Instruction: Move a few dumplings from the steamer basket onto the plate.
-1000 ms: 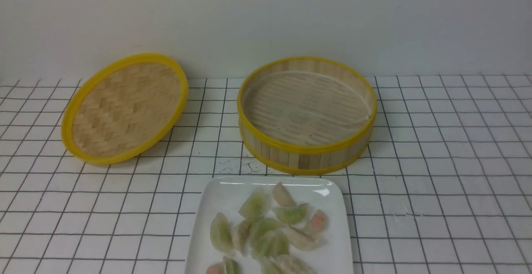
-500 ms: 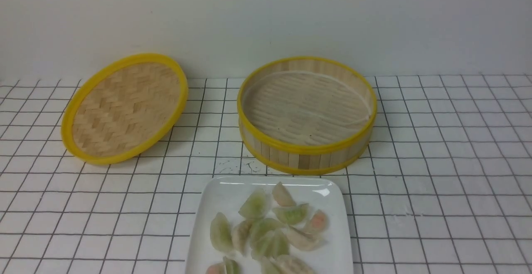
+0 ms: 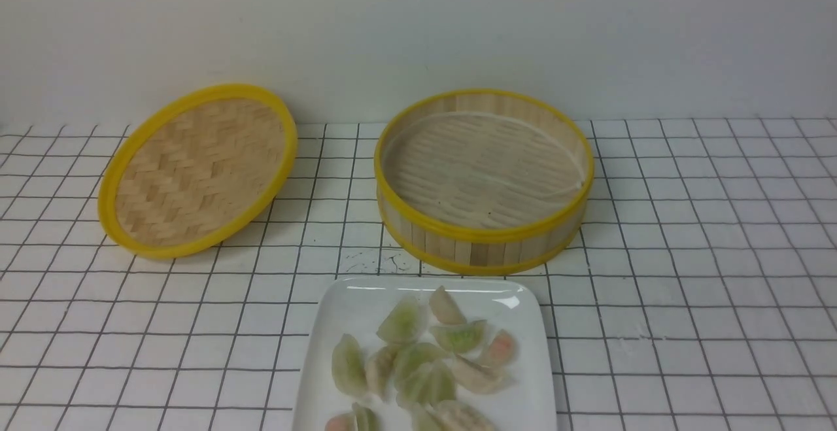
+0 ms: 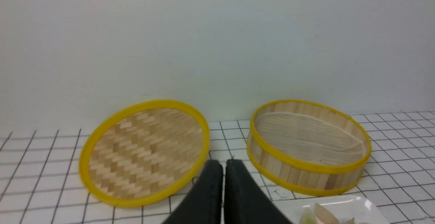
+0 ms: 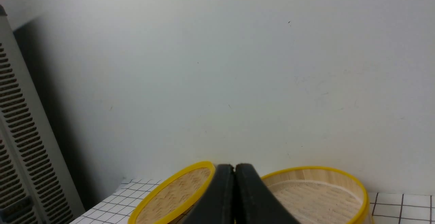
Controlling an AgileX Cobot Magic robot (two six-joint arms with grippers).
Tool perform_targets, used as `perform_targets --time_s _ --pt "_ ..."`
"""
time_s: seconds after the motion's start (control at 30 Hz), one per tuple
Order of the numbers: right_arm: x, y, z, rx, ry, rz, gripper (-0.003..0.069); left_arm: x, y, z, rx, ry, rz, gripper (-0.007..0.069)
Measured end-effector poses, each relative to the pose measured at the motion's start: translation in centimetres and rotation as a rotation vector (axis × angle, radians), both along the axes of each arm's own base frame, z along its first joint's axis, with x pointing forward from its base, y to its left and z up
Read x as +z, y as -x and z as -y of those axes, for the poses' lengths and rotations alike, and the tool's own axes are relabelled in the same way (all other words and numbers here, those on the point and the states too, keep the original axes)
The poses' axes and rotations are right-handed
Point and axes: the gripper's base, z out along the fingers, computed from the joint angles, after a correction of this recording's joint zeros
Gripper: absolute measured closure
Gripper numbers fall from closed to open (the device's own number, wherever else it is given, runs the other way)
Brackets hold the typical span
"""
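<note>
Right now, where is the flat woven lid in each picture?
Front view: lid at left, tilted, left of the steamer basket.
Left wrist view: lid left of centre.
Right wrist view: lid at the bottom edge, partly hidden.
Shared landmark: the steamer basket.

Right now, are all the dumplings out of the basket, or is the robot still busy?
It looks done. The steamer basket shows only its bare slatted floor, and the dumplings lie piled on the plate. Nothing is in hand: the left tool and right tool are both shut with nothing between them, back from the table. The lid sits propped beside the basket. Nothing seems left to move.
</note>
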Motion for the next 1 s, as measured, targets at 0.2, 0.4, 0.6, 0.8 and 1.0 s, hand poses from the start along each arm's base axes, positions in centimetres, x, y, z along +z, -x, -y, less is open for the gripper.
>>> perform_targets --time_s 0.2,0.4,0.6,0.8,1.0 --pt "0.0 0.0 0.0 0.000 0.000 0.000 0.0672 -7.7 -2.5 2.3 0.026 -0.068 0.007 0.0631" --pt "0.0 0.0 0.0 -0.001 0.000 -0.003 0.0672 -15.4 -4.8 2.5 0.159 -0.153 -0.147 0.0631" --pt "-0.1 0.0 0.0 -0.002 0.001 -0.006 0.0672 -18.3 -5.1 2.3 0.199 -0.168 -0.214 0.0631" --pt "-0.1 0.0 0.0 -0.002 0.001 -0.006 0.0672 -18.3 -5.2 2.2 0.202 -0.169 -0.207 0.0631" --pt "-0.1 0.0 0.0 -0.002 0.001 -0.006 0.0672 -18.3 -5.2 2.2 0.203 -0.168 -0.203 0.0631"
